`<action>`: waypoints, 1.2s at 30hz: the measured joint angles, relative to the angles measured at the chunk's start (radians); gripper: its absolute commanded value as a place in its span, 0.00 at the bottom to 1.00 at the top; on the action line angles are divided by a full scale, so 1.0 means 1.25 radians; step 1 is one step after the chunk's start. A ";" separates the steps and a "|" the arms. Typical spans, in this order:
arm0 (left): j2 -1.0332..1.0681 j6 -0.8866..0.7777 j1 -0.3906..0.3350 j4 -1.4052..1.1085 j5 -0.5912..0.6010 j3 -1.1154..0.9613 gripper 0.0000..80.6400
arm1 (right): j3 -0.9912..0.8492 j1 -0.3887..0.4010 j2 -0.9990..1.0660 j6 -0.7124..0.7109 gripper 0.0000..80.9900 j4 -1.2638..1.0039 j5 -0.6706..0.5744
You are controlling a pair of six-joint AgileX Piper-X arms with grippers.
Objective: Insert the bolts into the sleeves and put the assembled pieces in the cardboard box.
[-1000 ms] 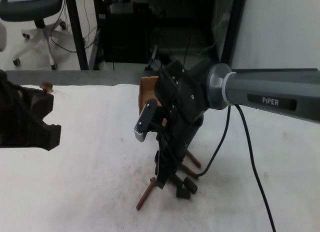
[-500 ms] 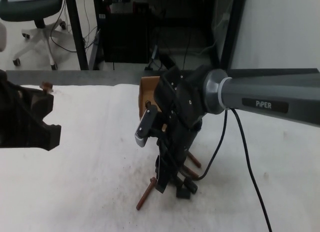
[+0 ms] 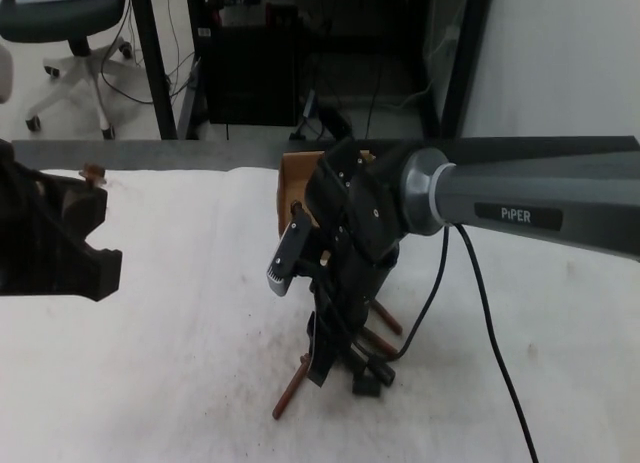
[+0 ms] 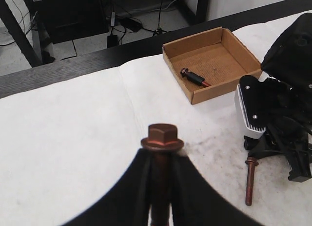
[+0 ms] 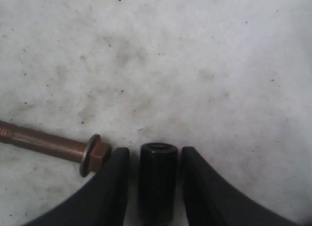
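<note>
Fingers of the left gripper, at nine o'clock over the bench, clamp a copper bolt head-up. At centre the right gripper points steeply down, fingers parted around a black sleeve, slim gaps either side. A loose bolt lies at its seven o'clock and the cardboard box at twelve. White lettering marks the forearm at three o'clock.

a brown bolt stands head up in the left claw. a second bolt lies flat beside a black sleeve. the open cardboard box holds one joined piece.
</note>
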 measured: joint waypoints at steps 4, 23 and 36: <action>0.000 0.000 0.000 0.004 0.000 0.000 0.00 | 0.000 0.000 0.000 0.000 0.42 0.005 0.003; 0.000 0.000 0.000 0.010 0.000 0.000 0.00 | -0.007 0.000 0.000 0.000 0.03 0.038 0.022; 0.000 -0.022 0.000 -0.048 0.000 0.000 0.00 | -0.001 -0.025 -0.077 0.118 0.01 0.062 0.025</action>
